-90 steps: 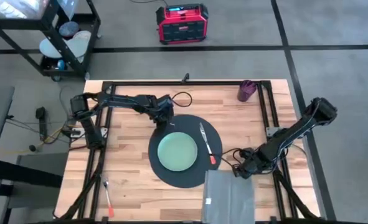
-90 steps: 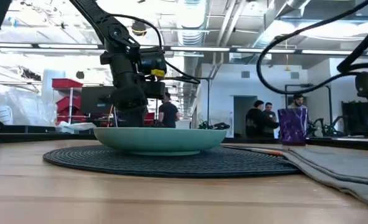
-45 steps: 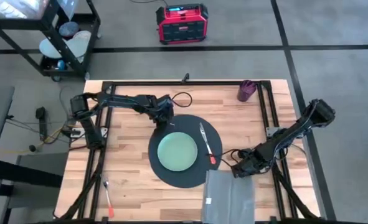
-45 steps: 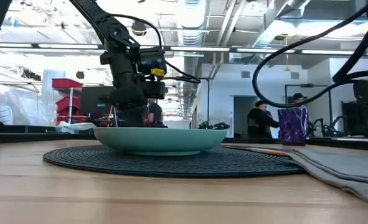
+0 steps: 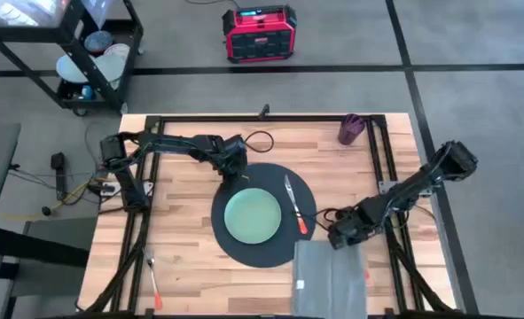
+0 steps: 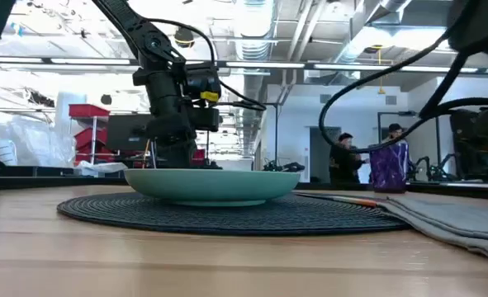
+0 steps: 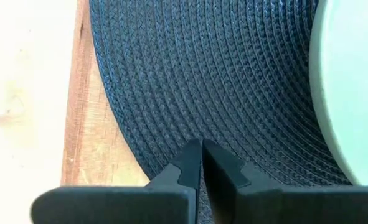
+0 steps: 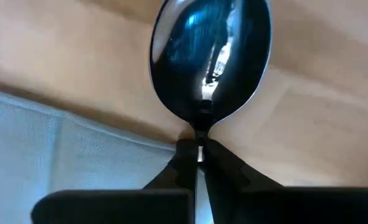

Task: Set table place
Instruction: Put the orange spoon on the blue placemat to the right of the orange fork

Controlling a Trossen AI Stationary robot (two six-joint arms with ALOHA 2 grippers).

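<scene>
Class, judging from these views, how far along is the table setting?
Done: plate and knife lie on the placemat. In hand: the right gripper holds a spoon beside the napkin; the left gripper holds nothing, above the placemat. Left: laying the spoon down, and the red-handled utensil.

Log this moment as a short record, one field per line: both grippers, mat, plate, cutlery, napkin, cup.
left gripper: shut on nothing, above the placemat, at its far-left rim
right gripper: shut on the spoon, held at the neck, by the napkin's far edge
plate: pale green, centred on the placemat
knife: red handle, lying on the placemat right of the plate
napkin: grey, at the table's near edge, right of the placemat
cup: purple, far right corner
</scene>
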